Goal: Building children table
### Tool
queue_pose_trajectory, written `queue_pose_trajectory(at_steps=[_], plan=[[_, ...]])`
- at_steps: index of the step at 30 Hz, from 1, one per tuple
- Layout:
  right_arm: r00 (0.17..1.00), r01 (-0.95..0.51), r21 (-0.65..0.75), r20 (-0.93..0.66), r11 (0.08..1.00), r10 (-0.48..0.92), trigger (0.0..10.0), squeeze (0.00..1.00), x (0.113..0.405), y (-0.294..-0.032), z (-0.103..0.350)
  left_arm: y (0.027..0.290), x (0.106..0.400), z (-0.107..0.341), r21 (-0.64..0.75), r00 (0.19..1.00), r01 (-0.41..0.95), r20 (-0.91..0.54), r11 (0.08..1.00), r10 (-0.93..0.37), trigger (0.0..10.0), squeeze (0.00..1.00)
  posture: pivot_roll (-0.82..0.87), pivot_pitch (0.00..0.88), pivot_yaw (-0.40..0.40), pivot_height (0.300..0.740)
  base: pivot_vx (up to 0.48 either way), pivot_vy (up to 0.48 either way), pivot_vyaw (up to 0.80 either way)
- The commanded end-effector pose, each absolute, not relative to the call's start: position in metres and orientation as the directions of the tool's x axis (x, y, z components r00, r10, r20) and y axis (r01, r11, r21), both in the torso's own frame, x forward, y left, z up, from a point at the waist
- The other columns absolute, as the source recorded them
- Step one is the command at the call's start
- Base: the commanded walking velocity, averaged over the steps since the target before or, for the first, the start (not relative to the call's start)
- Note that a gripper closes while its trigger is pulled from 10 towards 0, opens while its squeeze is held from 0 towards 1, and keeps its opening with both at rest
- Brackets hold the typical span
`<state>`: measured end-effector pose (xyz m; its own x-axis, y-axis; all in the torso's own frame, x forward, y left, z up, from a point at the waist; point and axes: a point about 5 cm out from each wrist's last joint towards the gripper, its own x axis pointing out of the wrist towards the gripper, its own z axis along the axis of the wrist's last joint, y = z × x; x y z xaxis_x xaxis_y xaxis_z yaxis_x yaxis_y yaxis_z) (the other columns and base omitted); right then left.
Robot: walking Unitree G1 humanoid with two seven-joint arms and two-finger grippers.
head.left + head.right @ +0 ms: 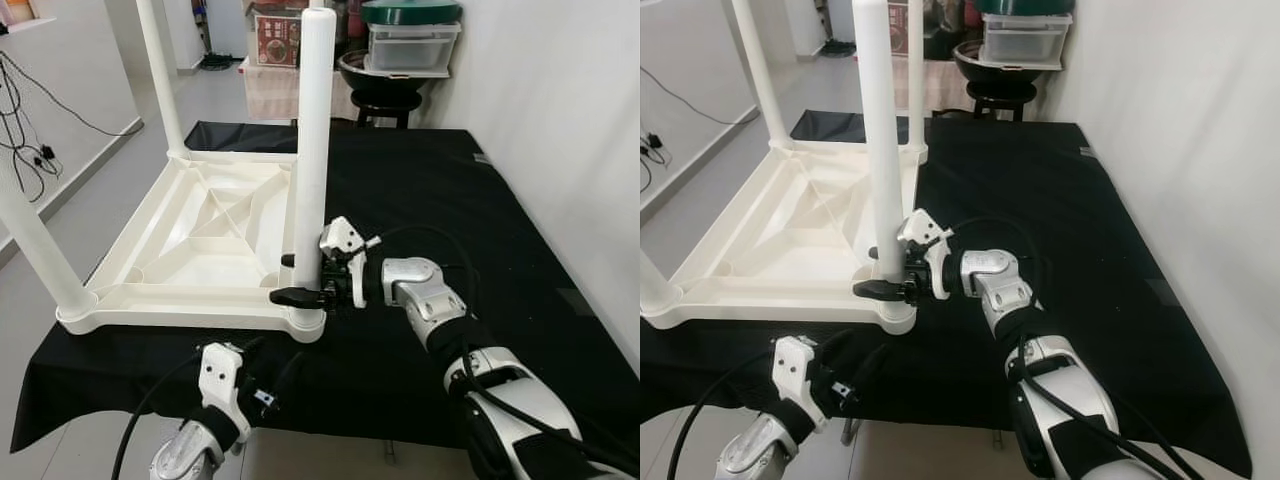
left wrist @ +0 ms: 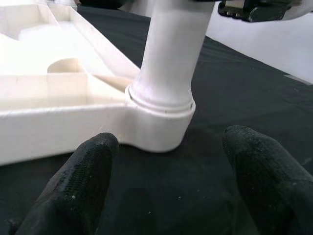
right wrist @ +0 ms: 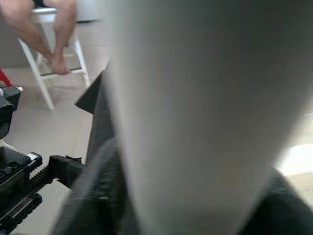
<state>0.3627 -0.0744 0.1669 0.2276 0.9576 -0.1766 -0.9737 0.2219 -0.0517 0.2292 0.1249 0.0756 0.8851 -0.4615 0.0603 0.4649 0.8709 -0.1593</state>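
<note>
Low on near table leg, right gripper clamped

Table leg: its top end is running off the upper edge in the right eye view, and it is showing as a pale blur in the right wrist view.
Right gripper: its far finger is passing behind the leg, so only its root and tip are showing.
Left gripper: in the eye views its fingers are blending into the black cloth and are too dark to trace.
Corner socket: the leg's foot is sitting inside it, hidden.
Left-hand table leg: the picture's edge is cutting off its upper part.
Seated person: only bare lower legs and feet are appearing, cropped at the top.
</note>
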Motion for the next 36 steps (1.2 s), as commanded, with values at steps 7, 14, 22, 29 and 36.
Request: queue_pose_trajectory(at_steps=[7,14,22,29,36], plan=[[0.203,-0.979,-0.020,-0.175,0.202,0.963,0.0,0.00,0.363,-0.084,0.163,0.124,0.223,0.075,-0.159,0.882,0.469,0.045,0.869,-0.468,10.0,0.00,0.06,0.021,-0.064,0.740,0.000,0.000,0.00],[0.619,-0.777,-0.083,-0.284,0.625,0.732,0.0,0.00,0.356,-0.115,0.115,0.126,0.221,0.076,-0.163,0.884,0.465,0.048,0.870,-0.464,10.0,0.00,0.03,0.034,-0.076,0.740,0.000,0.000,0.00],[0.839,-0.462,-0.072,-0.358,0.884,0.409,0.0,0.00,0.294,-0.092,0.060,0.129,0.223,0.077,-0.157,0.884,0.467,0.042,0.870,-0.466,10.0,0.00,0.04,0.033,-0.043,0.740,0.000,0.000,0.00],[0.851,-0.476,-0.144,-0.325,0.868,0.413,0.0,0.00,0.313,-0.074,0.072,0.130,0.224,0.076,-0.160,0.881,0.471,0.035,0.868,-0.472,10.0,0.00,0.05,0.023,-0.048,0.740,0.000,0.000,0.00],[0.750,-0.652,-0.001,-0.145,0.758,0.645,10.0,1.00,0.326,-0.048,0.122,0.131,0.227,0.077,-0.152,0.889,0.457,0.036,0.876,-0.457,10.0,0.00,0.06,0.011,-0.054,0.740,0.000,0.000,0.00]])
